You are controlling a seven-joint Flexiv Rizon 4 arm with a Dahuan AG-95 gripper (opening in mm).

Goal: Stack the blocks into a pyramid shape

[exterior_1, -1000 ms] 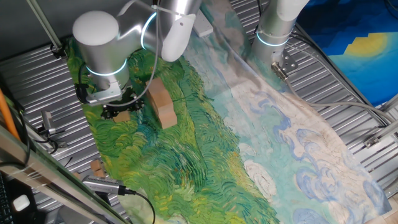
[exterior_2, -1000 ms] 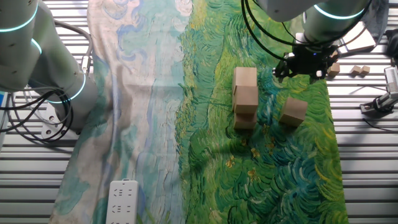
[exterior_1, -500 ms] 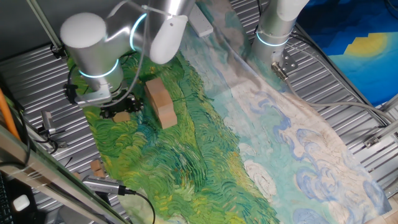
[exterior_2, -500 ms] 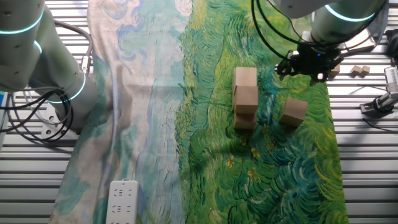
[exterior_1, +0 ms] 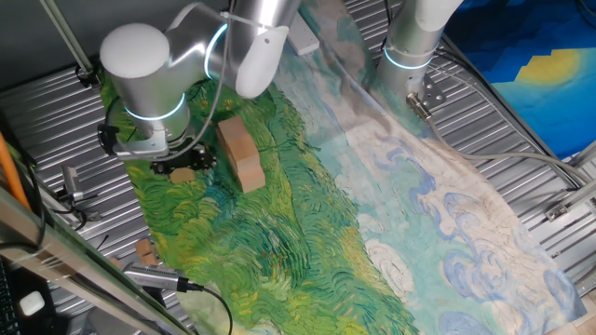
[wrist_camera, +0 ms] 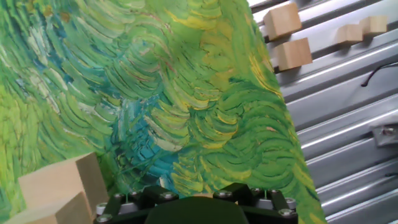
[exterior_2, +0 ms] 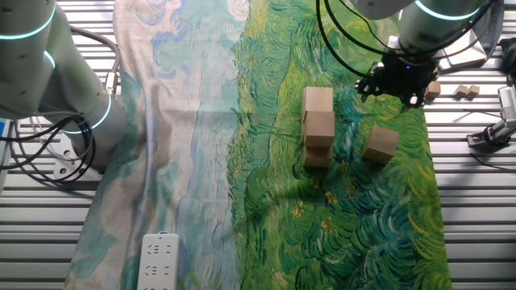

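Note:
Three tan wooden blocks (exterior_2: 318, 125) stand packed together as one pile (exterior_1: 240, 154) on the green part of the painted cloth. A lone block (exterior_2: 380, 143) sits on the cloth to the pile's right, and it shows just under the hand (exterior_1: 183, 174). Two more blocks (wrist_camera: 282, 20) (wrist_camera: 293, 53) lie on the metal slats just off the cloth's edge. My gripper (exterior_2: 397, 87) (exterior_1: 182, 160) hovers low over the cloth, about above the lone block. The hand view shows its two black fingers (wrist_camera: 199, 208), apart, at the bottom edge.
Two much smaller tan scraps (exterior_2: 466, 91) (wrist_camera: 348, 34) lie farther out on the slats. A second white arm (exterior_2: 48, 72) stands at the cloth's far side beside a power strip (exterior_2: 157, 262). A clamp (exterior_2: 492, 133) sits on the slats close to the gripper.
The arm swayed slightly sideways and came back, and the gripper stays over the lone block. No block has moved.

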